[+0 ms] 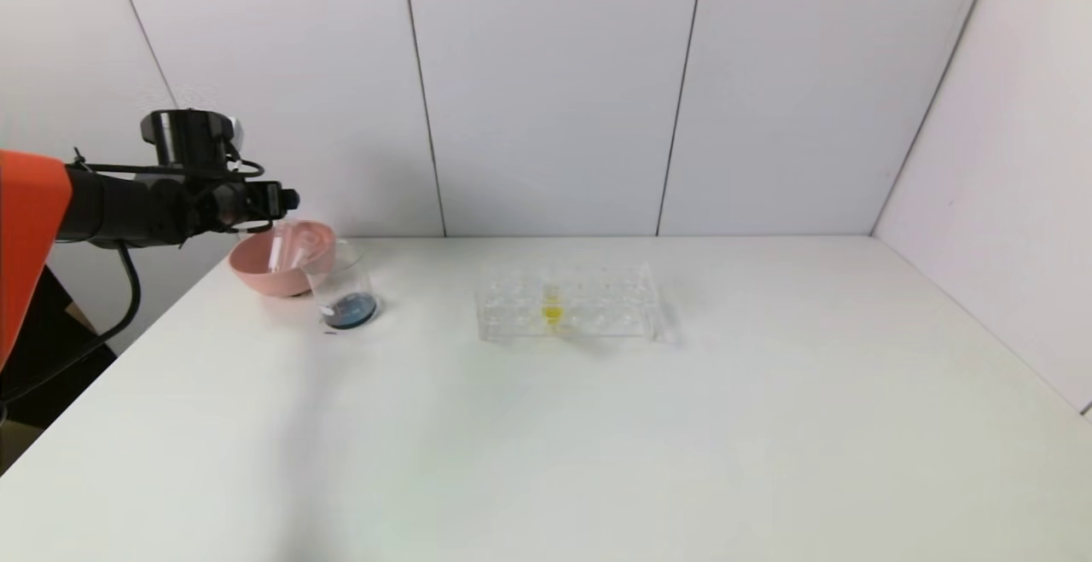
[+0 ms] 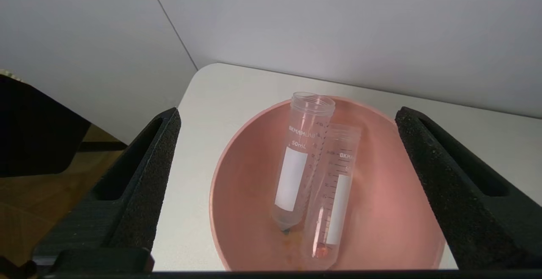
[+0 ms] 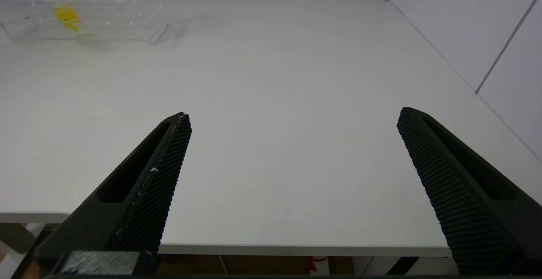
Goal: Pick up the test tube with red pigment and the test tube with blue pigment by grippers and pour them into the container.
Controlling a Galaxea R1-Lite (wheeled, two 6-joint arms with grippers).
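Lying side by side in the pink bowl (image 2: 254, 177), two clear tubes look nearly empty, one with a red drop (image 2: 328, 207), one with a dark drop (image 2: 296, 160). Beside it, the container (image 1: 345, 293) holds dark blue liquid. The left gripper (image 2: 288, 126) hangs above the bowl, jaws wide and empty; only the right wrist view shows the right gripper (image 3: 294, 118), also wide, at the table's near edge.

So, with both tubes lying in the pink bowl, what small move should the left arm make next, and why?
Probably lift the left pincer straight up and draw it back. Its jaws stand open over the pink bowl, where two emptied tubes lean together, and the beaker beside the bowl holds dark liquid. Nothing is held, so retreating looks right. The right pincer hangs open by the table edge.
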